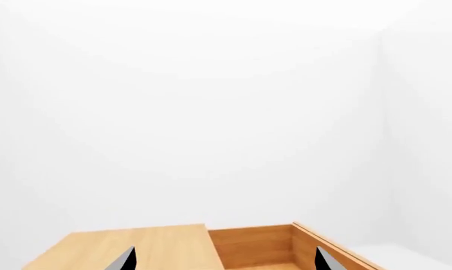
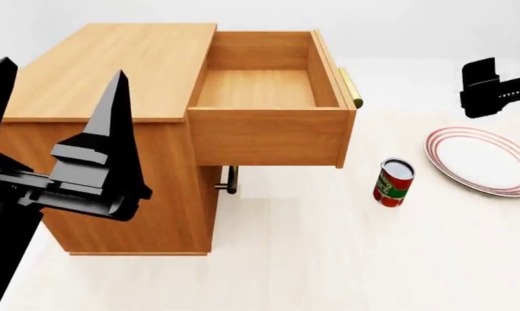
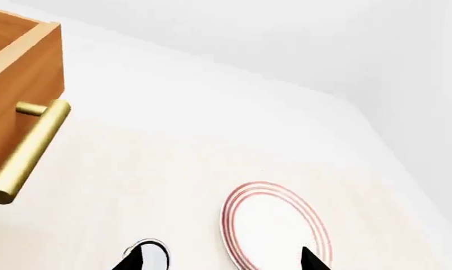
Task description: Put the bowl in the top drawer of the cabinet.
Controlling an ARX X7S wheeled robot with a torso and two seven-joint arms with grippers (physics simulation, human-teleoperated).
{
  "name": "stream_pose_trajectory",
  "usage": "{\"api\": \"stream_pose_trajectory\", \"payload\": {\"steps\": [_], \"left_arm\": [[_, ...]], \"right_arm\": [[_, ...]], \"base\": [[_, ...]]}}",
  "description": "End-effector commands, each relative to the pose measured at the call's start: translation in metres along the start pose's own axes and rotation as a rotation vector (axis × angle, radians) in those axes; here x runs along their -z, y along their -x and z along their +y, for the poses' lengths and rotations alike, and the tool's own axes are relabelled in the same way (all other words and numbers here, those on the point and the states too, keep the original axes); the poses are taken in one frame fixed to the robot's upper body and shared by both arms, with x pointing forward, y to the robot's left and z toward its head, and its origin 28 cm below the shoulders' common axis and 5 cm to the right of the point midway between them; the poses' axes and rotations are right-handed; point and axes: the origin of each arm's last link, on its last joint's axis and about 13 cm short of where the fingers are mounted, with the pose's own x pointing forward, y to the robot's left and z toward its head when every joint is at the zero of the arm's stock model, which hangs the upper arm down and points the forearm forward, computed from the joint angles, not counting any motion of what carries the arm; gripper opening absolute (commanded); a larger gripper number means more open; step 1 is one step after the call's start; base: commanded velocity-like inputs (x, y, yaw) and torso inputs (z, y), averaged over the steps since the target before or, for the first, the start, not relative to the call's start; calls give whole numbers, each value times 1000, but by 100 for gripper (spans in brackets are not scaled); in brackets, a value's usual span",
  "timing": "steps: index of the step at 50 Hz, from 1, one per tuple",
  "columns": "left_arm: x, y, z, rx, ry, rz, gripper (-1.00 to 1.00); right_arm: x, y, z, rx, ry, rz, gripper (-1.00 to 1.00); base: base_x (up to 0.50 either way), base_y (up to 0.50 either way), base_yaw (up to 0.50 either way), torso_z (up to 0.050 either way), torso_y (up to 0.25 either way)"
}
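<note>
In the left wrist view we see one cabinet (image 1: 128,247) top at the lower left and the open top drawer (image 1: 259,247) at lower centre; the two dark tips of our left hand (image 1: 226,260) stand wide apart at the bottom edge with nothing between them, likely because the drawer is already out. In the head view the drawer is drawn fully out at upper centre, one brass handle (image 2: 351,87) on its front, its floor bare; we judge it stands open to take the bowl. A second handle (image 2: 231,179) shows beneath it. We count one can (image 2: 394,182) and one red-ringed plate (image 2: 484,161) on the desk (image 2: 329,259) at right; our right hand (image 2: 500,84) hangs at the upper right, and we cannot tell its spread here. In the right wrist view its tips sit apart over the plate, holding nothing. The bowl shows in no view.
</note>
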Motion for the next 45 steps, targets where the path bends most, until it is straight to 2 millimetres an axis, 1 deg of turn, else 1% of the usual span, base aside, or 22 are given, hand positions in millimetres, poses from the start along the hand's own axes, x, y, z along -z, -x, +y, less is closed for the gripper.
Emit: {"api": "stream_pose_trajectory", "payload": {"steps": [1, 4, 8, 18, 27, 29, 39, 45], "left_arm": [[-1, 1, -1, 4, 1, -7, 100], [-4, 2, -1, 5, -3, -12, 100], [-3, 1, -2, 9, -3, -15, 100], [-1, -1, -3, 17, -2, -18, 100], [-1, 0, -4, 22, 1, -18, 100], [-1, 0, -4, 24, 2, -18, 100], [0, 1, -5, 28, 5, -14, 100], [0, 1, -5, 31, 7, -11, 100]], "right_arm": [[38, 60, -17, 23, 64, 187, 100], [49, 69, -19, 35, 74, 226, 100], [62, 75, -20, 48, 85, 280, 100], [93, 81, -21, 99, 112, 423, 100], [121, 83, -20, 138, 106, 502, 100], [127, 82, -20, 140, 110, 513, 100], [143, 70, -18, 134, 120, 560, 100], [154, 62, -18, 128, 162, 566, 100]], "base": [[0, 0, 0, 0, 0], [0, 0, 0, 0, 0], [0, 0, 0, 0, 0], [0, 0, 0, 0, 0], [0, 0, 0, 0, 0], [0, 0, 0, 0, 0], [0, 0, 0, 0, 0], [0, 0, 0, 0, 0]]}}
